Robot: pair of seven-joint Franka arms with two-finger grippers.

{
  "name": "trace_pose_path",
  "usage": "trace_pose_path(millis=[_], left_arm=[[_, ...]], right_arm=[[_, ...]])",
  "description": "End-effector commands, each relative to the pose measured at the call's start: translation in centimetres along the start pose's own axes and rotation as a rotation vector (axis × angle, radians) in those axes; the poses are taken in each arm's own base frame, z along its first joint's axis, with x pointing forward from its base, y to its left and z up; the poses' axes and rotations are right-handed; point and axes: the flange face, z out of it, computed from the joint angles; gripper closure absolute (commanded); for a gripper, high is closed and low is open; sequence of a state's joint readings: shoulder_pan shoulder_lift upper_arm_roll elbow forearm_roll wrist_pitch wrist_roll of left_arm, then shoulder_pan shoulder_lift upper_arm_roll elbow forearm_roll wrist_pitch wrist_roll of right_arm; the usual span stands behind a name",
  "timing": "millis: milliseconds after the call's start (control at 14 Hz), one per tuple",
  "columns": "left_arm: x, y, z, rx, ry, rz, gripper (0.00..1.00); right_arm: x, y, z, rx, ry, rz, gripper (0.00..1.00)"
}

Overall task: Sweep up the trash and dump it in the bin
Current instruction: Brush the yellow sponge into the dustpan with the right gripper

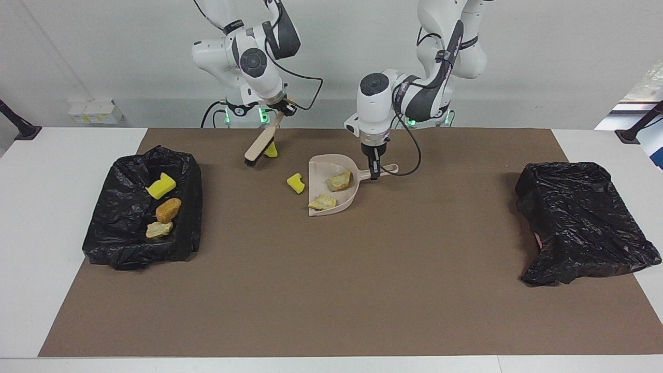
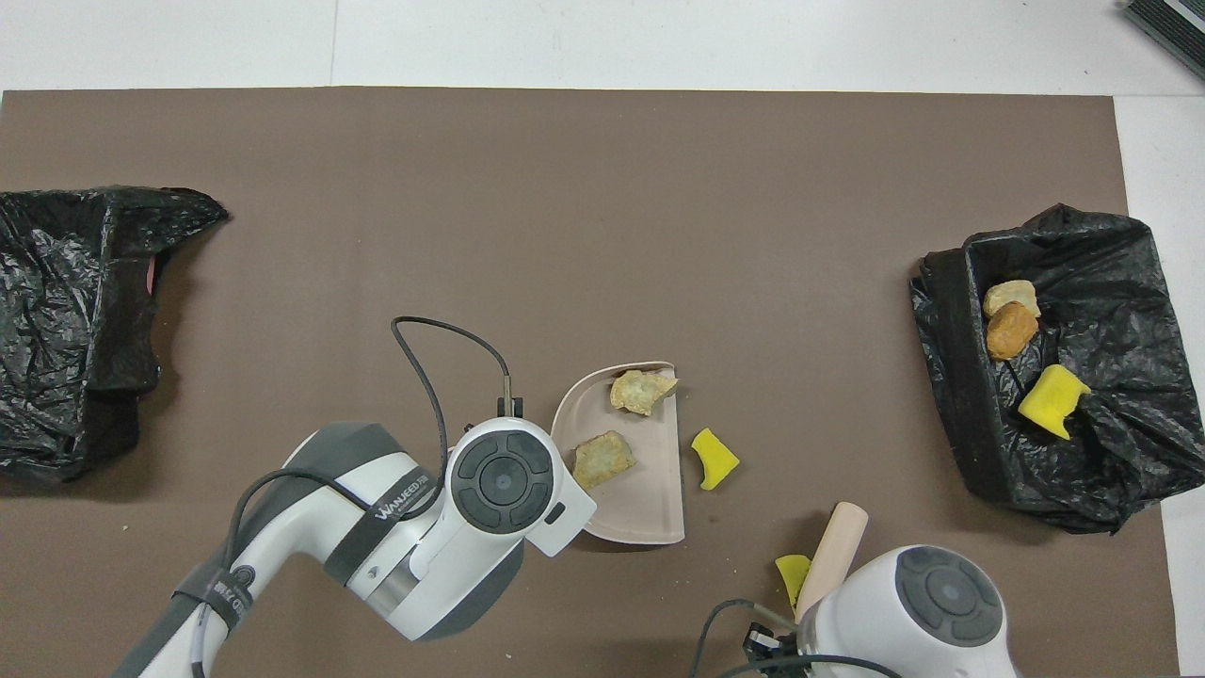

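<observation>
Two claws were clamped on tools: the right gripper (image 1: 280, 113) on the brush (image 1: 261, 143), the left gripper (image 1: 374, 169) on the dustpan (image 1: 331, 187) handle. Just below the brush head lay a yellow chunk (image 1: 270, 149); another (image 1: 296, 183) sat beside the pan's mouth. Judging by this, the bristles should land outside each chunk and draw it panward.

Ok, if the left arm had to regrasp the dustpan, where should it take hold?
By the handle, from straight above, jaws across it. It is a narrow stub jutting toward the left arm's end; the dustpan lies flat, and the left gripper already clamps there.
</observation>
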State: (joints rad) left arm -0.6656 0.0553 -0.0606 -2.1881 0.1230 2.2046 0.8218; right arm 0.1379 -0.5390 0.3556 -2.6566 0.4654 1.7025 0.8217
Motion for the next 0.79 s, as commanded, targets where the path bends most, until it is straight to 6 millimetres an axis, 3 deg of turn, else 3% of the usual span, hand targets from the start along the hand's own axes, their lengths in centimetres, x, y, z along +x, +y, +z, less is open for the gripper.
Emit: trace_pose_path(millis=[0,502,717], left_arm=[[-0.8,0.7,-0.1,-0.008,-0.007,-0.013,1.00],[-0.7,0.7,-0.2,-0.005,-0.004,-0.013,1.00],[-1.0,0.5,0.0,-0.007,-0.005,-0.019,1.00]], right_arm=[[0.1,0.2,0.8,0.065,0.024,-0.049,1.00],[2.6,-2.6,1.2,0.168,0.073,-0.228,1.00],[4.3,-7.3,-1.7,0.232,0.061,-0.261,1.00]])
